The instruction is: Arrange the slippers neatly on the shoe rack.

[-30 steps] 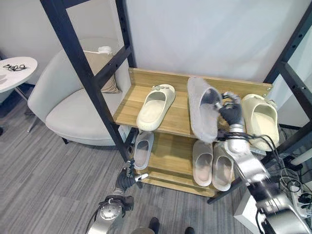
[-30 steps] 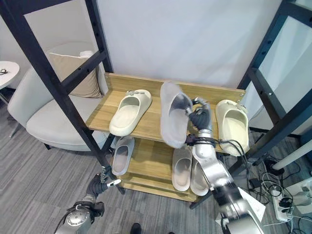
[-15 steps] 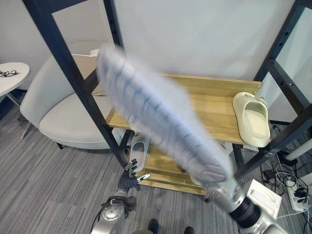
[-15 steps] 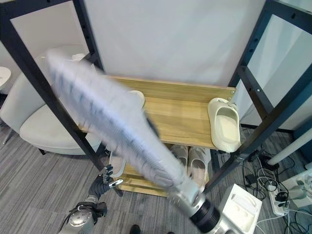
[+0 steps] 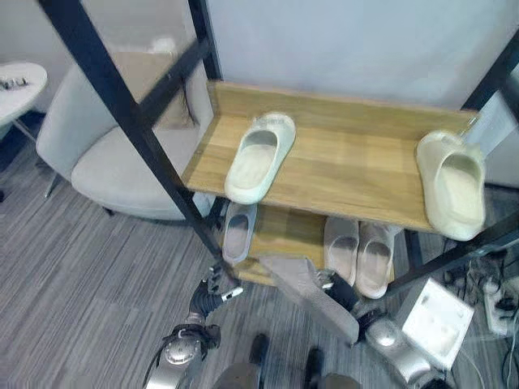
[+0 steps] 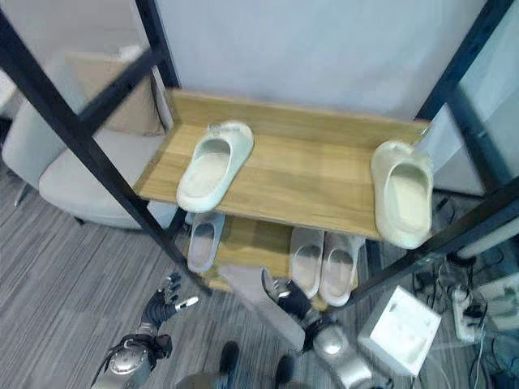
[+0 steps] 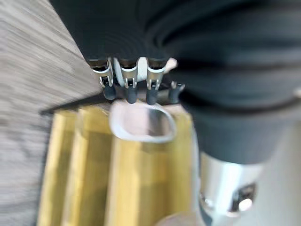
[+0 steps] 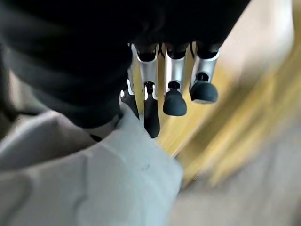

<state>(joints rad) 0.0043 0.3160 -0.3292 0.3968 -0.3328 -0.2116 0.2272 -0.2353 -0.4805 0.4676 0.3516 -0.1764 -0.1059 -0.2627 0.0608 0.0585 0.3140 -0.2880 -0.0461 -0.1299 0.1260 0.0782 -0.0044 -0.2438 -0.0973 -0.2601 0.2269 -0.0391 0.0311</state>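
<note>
Low in front, right hand (image 5: 339,293) clasped on the grey slipper (image 5: 306,293), now down near the floor instead of up at the top shelf, sole turned upward: not yet placed, likely headed for the lower shelf (image 5: 280,235). Left hand (image 5: 212,293) idle by the floor, fingers loosely relaxed, holding nothing. Behind, one grey slipper (image 5: 238,232) alone on the lower shelf, a pale pair (image 5: 357,253) beside. Higher, two cream clogs (image 5: 259,156) well apart. Black rack post (image 5: 130,113) close by the path; armchair (image 5: 105,150) beyond.

Silver fingers (image 8: 175,70) with dark rounded tips, black ribbed wrist cover, silver-grey arms
</note>
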